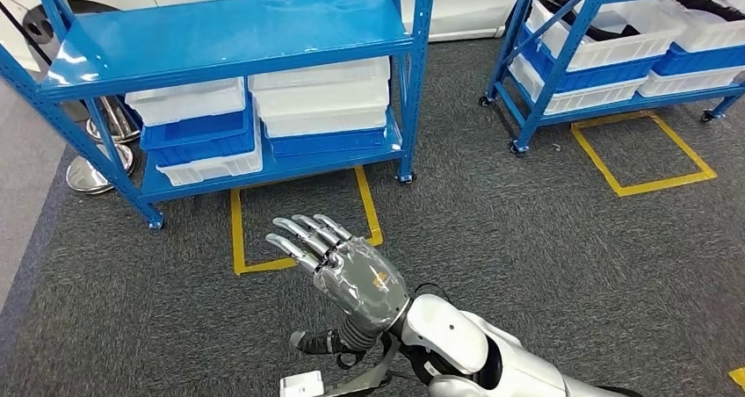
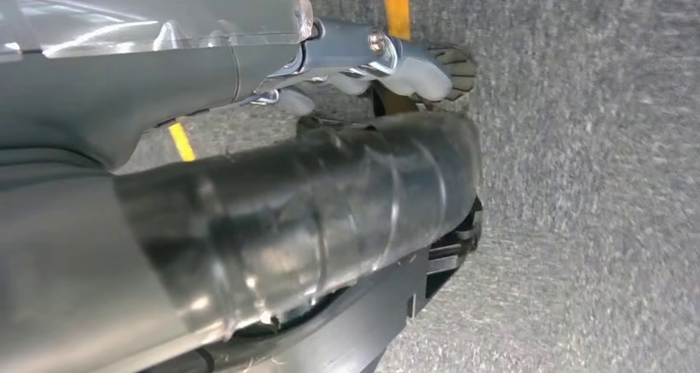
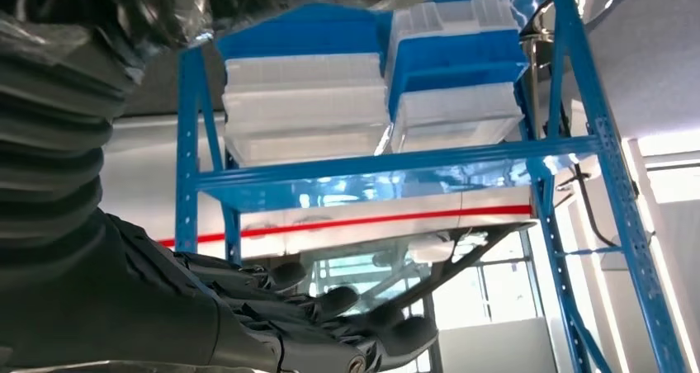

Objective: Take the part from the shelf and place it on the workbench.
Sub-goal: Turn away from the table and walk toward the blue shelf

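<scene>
A blue shelf (image 1: 228, 28) stands ahead on grey carpet, its top board bare. On its lower board sit stacked white bins (image 1: 321, 98) and two blue bins (image 1: 198, 133); what they contain is hidden, and I cannot make out a part. My right hand (image 1: 351, 270) is raised in front of the shelf with its fingers stretched out and apart, holding nothing. The right wrist view has the same shelf (image 3: 396, 162) and bins (image 3: 305, 101) beyond the right hand's fingers (image 3: 330, 307). My left hand (image 2: 248, 183) hangs over the carpet, several fingers (image 2: 388, 59) extended, nothing in it.
A second blue shelf (image 1: 615, 37) with white and blue bins stands at the right on castors. Yellow tape squares (image 1: 237, 230) mark the floor in front of each shelf. Chrome stand bases (image 1: 97, 169) sit left of the near shelf.
</scene>
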